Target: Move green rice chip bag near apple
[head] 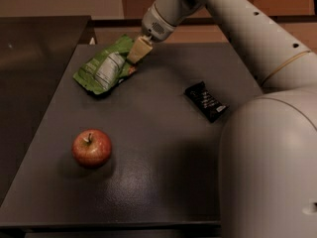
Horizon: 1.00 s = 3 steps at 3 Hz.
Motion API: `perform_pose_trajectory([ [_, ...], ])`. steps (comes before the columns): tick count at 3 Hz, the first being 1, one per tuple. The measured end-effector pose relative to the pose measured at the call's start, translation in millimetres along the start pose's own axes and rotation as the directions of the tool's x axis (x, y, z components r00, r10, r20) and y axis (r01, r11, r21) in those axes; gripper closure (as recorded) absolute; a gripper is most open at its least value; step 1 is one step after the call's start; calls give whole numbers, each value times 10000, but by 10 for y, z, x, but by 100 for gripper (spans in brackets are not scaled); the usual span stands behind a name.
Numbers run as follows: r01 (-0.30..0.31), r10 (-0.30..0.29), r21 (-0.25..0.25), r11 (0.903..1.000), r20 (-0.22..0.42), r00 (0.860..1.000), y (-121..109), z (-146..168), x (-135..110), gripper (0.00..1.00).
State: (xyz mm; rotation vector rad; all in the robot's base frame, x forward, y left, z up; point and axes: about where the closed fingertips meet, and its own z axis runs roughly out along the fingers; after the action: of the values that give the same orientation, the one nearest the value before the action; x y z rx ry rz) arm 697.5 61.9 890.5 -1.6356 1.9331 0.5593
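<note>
The green rice chip bag point(103, 69), crinkled with a white-grey label, lies at the far left of the dark table point(163, 182). My gripper point(137, 52) reaches down from the upper right and is closed on the bag's right edge, which is slightly raised. One tan finger point(139, 49) shows; the other is hidden behind it. The red apple point(92, 148) with yellowish patches and a short stem stands upright at the front left, well apart from the bag and nearer the camera.
A small black wrapper point(205, 101) lies right of centre on the table. My white arm and base point(270, 157) fill the right side. A second dark surface point(34, 58) adjoins the table on the left.
</note>
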Motion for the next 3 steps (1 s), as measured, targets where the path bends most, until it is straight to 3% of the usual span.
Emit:
perform_pose_trajectory([
  [1,-37,37,-53,10000,-17,10000,301,-235,42,100],
  [3,-403,388,-592,9974,-256,9989,941,-186,39,100],
])
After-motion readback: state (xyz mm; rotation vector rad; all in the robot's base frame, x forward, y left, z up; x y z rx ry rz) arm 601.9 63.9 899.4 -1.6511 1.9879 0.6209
